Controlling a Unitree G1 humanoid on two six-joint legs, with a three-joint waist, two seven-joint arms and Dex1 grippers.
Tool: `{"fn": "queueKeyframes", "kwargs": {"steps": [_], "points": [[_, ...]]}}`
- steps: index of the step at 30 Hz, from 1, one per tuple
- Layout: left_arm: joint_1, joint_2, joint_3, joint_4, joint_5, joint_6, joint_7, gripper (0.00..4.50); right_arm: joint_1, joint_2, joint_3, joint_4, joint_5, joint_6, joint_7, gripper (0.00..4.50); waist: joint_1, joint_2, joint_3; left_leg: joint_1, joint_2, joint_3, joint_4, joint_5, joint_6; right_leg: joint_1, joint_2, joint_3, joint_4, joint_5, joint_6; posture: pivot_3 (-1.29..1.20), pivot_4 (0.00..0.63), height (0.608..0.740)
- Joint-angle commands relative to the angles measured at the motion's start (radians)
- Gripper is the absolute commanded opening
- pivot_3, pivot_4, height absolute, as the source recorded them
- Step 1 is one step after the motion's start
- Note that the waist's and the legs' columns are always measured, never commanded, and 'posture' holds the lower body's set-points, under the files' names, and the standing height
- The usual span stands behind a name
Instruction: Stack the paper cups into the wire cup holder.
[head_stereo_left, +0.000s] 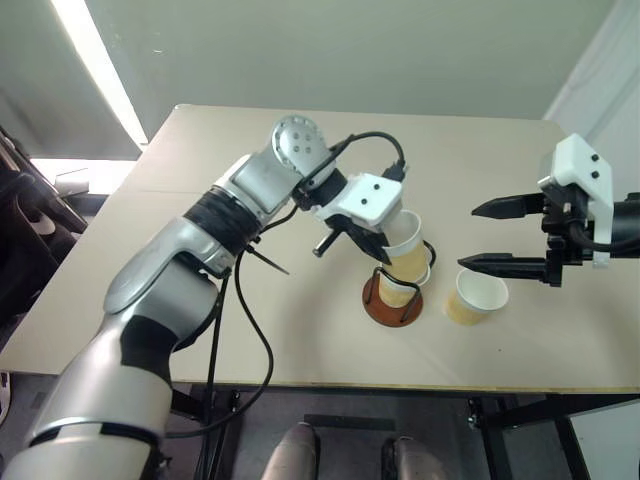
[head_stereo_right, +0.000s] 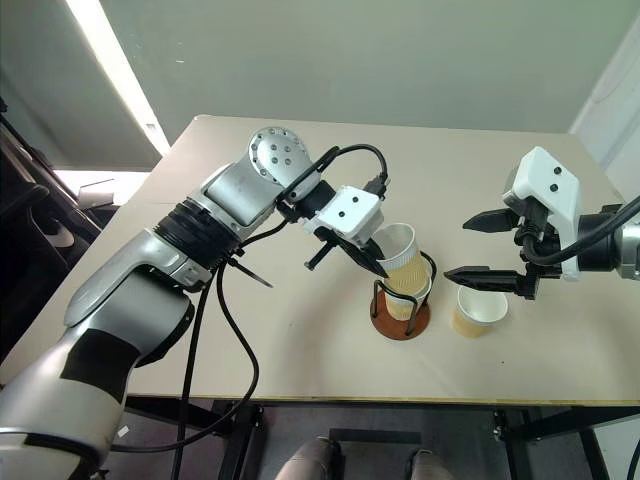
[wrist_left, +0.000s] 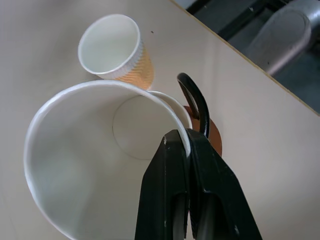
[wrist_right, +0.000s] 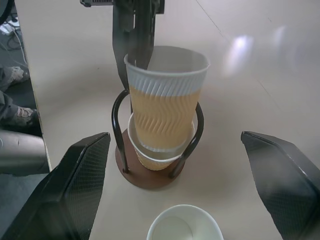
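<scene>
Left eye view: our left pincer (head_stereo_left: 375, 252) sits just right of centre, its fingers pressed together on the rim of a paper cup (head_stereo_left: 405, 250), pinching the wall between them. We hold that cup tilted, its lower part already inside another cup (head_stereo_left: 398, 292) that stands in the wire cup holder (head_stereo_left: 391, 306), at the centre of the frame on the table (head_stereo_left: 300, 340). The right wrist view shows the held cup only partly nested; a good part of its ribbed wall rises above the lower cup's rim, between the black wire loops.

Further right, the third cup (head_stereo_left: 476, 297) stands upright on the table, just beside the holder and apart from it. Our right pincer (head_stereo_left: 508, 238) hovers above that cup at the right of the frame, fingers spread wide and holding nothing.

We judge the task a little past halfway: one cup is seated, the second is going in and has yet to be let go, and the third has not been picked up.
</scene>
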Motion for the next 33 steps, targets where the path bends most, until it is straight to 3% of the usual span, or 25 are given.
{"fn": "queueKeyframes", "kwargs": {"steps": [1, 10, 11, 17, 21, 25, 33], "points": [[-0.046, -0.014, 0.011, 0.008, 0.041, -0.062, -0.037, 0.94, -0.011, -0.019, -0.027, -0.011, 0.010, -0.021, -0.008, 4.36, 0.000, 0.000, 0.000, 0.000, 0.000, 0.000, 0.001, -0.001, 0.001, 0.000, 0.000, 0.001, 0.000, 0.000, 0.000, 0.00, 0.150, 0.740], [-0.060, -0.072, 0.101, 0.045, 0.081, -0.054, -0.037, 4.27, -0.021, -0.018, -0.001, 0.004, -0.002, -0.043, -0.010, 4.36, -0.002, 0.000, 0.000, 0.001, -0.002, 0.010, 0.008, -0.005, 0.008, 0.000, 0.001, 0.016, 0.000, 0.000, 0.009, 0.00, 0.150, 0.740], [-0.061, -0.083, 0.130, 0.053, 0.083, -0.034, -0.032, 4.48, -0.022, -0.018, 0.003, 0.006, -0.006, -0.047, -0.011, 4.36, -0.003, 0.000, 0.000, 0.000, -0.002, 0.011, 0.010, -0.006, 0.009, 0.000, 0.001, 0.017, 0.000, 0.000, 0.009, 0.00, 0.150, 0.740], [-0.049, -0.068, 0.301, 0.032, 0.048, 0.125, -0.031, 4.48, -0.013, -0.033, 0.020, 0.021, -0.023, -0.067, -0.001, 4.36, -0.006, 0.000, 0.000, 0.001, -0.002, 0.020, 0.013, -0.009, 0.013, 0.000, 0.000, 0.022, -0.001, 0.000, 0.014, 0.00, 0.150, 0.740], [0.005, 0.090, 0.373, -0.086, -0.091, 0.356, -0.037, 4.48, -0.010, -0.059, 0.036, 0.024, -0.028, -0.073, 0.020, 4.36, -0.015, 0.001, 0.000, 0.001, -0.002, 0.022, 0.012, -0.010, 0.013, -0.003, 0.000, 0.024, -0.001, -0.002, 0.015, 0.00, 0.150, 0.740], [0.052, 0.202, 0.444, -0.150, -0.143, 0.487, -0.037, 4.48, 0.039, -0.112, 0.037, 0.023, -0.058, -0.100, 0.046, 4.36, -0.016, 0.001, -0.001, 0.002, -0.001, 0.024, 0.012, -0.012, 0.012, -0.003, 0.000, 0.024, 0.000, -0.005, 0.015, 0.00, 0.150, 0.740], [0.162, 0.318, 0.591, -0.294, -0.159, 0.646, 0.005, 4.48, 0.200, -0.160, 0.012, -0.020, -0.097, -0.155, 0.077, 4.36, -0.014, 0.001, -0.001, 0.002, -0.002, 0.023, 0.013, -0.012, 0.013, -0.003, -0.001, 0.025, 0.000, -0.005, 0.014, 0.00, 0.150, 0.740]]}}
